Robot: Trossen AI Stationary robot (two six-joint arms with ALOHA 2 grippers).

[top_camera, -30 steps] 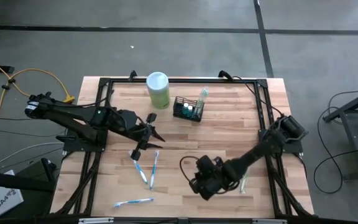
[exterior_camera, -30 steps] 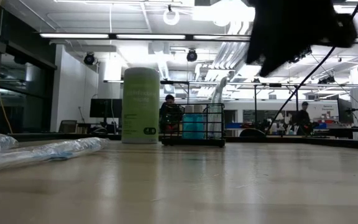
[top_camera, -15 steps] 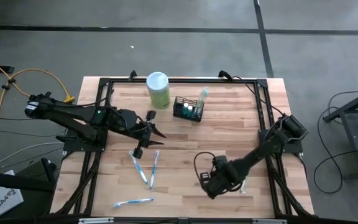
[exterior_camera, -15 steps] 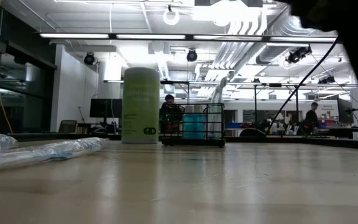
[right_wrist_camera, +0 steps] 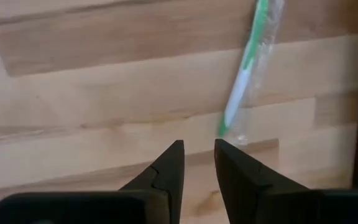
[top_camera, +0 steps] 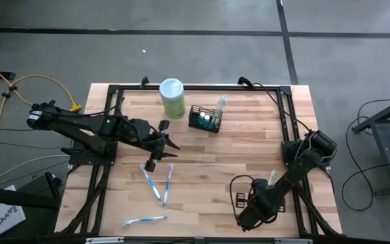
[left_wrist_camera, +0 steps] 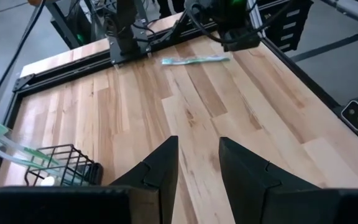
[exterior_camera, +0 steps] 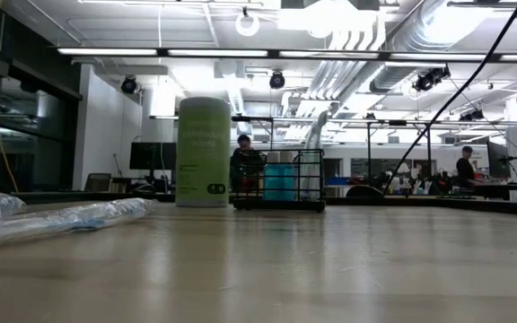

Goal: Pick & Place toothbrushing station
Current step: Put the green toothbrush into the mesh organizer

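From above, you see the toothbrushing station standing at the far side of the tabletop, just beside the pale green canister, with at least one wrapped brush leaning in it. Four more wrapped toothbrushes lie loose: three in front of the left gripper and a green one beside the right arm. So, as I judge it, most of the loading is left to do. The left gripper hangs mid-table, near the station; the right gripper sits low at the near edge, well apart from it.

At table level, you find the station upright next to the canister, neither gripper near it.

Through the left wrist, its jaws stand apart with nothing between them; the station lies off to one side of them, not in line.

Through the right wrist, those jaws show a narrow gap and hold nothing; the green toothbrush lies ahead on the wood, its near end just beyond the tips. The station is not visible here.
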